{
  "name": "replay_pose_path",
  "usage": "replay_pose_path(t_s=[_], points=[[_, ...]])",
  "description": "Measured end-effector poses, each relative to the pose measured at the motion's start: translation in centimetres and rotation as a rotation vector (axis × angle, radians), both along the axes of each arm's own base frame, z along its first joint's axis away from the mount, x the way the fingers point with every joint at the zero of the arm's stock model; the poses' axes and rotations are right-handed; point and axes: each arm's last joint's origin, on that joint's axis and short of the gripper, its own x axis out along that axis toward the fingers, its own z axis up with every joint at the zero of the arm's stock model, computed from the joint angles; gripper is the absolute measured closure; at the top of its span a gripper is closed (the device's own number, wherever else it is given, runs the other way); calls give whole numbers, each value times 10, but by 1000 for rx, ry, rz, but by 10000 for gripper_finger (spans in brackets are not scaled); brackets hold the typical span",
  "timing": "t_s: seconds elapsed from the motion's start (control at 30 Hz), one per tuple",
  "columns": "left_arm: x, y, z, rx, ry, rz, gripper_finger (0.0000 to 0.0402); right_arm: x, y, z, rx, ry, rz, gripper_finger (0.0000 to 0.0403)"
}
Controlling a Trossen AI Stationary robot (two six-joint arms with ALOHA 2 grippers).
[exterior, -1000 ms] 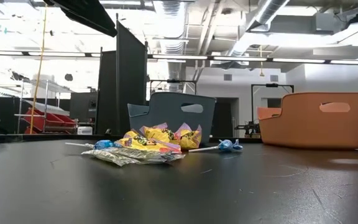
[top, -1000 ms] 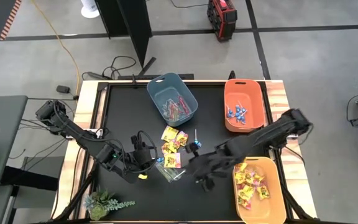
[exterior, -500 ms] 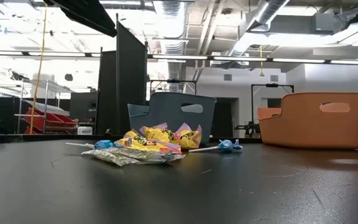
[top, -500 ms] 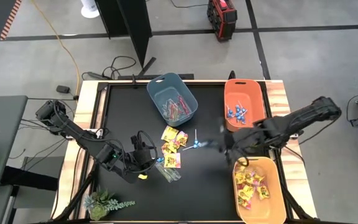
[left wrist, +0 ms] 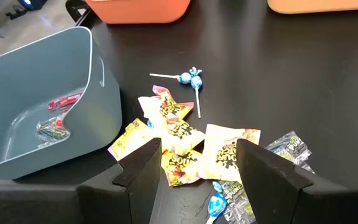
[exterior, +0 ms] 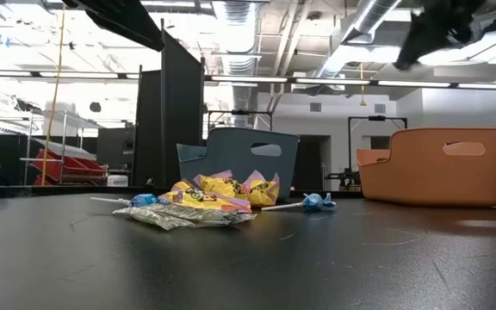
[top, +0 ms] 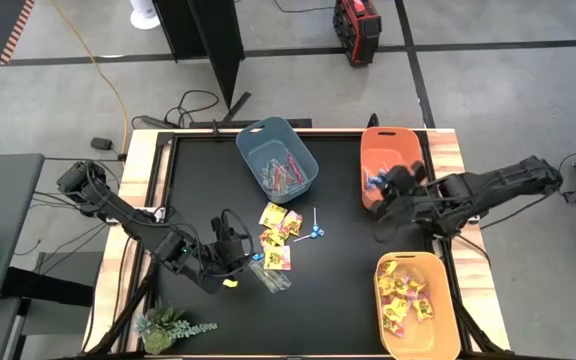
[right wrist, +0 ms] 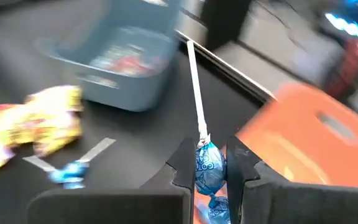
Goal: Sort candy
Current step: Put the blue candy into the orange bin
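Loose candy lies at the table's middle: yellow square packets (top: 279,224), three blue lollipops (top: 314,235) and clear-wrapped sweets (top: 274,279). My left gripper (left wrist: 197,180) hangs open just near-left of this pile (left wrist: 185,134), touching nothing. My right gripper (top: 386,196) is in the air at the near left corner of the orange bin (top: 415,150), shut on a blue-wrapped lollipop (right wrist: 208,167). In the low view only a dark blur of that arm (exterior: 437,30) shows at the top. My right gripper pinches the lollipop's blue wrapped head (right wrist: 209,171) between its two fingers. The thin white stick (right wrist: 195,87) juts out ahead, past the fingertips. The lollipop is lifted clear of the table, beside the orange bin's wall (right wrist: 303,134).
A blue-grey bin (top: 278,156) with pinkish sticks stands at the far middle. The orange bin holds blue lollipops (top: 381,183). A yellow-orange bin (top: 417,305) with yellow packets sits at the near right. A small plant (top: 163,328) stands off the near left corner.
My right gripper has travelled from just near-right of the pile toward the table's right and far edges, up to the orange bin, rolling its wrist on the way. The pile and my left gripper have stayed put.
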Motion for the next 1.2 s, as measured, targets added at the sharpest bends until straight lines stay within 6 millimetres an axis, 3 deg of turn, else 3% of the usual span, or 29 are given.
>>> replay_pose_path(t_s=[0.17, 0.33, 0.63, 0.73, 0.87, 1.07, 1.2], points=[[0, 0, 0, 0, 0, 0, 201, -4, -14, -12, 37, 73, -207, 352], [0, 0, 0, 0, 1, 1, 201, 4, -18, -20, 37, 141, -259, 327], [0, 0, 0, 0, 1, 0, 201, 16, -29, -32, 73, 212, -334, 176], [0, 0, 0, 0, 1, 0, 201, 20, -31, -34, 70, 228, -336, 145], [0, 0, 0, 1, 2, 0, 201, 42, -17, -36, 27, 231, -109, 139], [0, 0, 0, 4, 3, -2, 201, 88, 27, -32, -143, 127, 335, 146], [0, 0, 0, 3, 2, -2, 201, 112, 54, -45, -235, 169, 589, 149]])
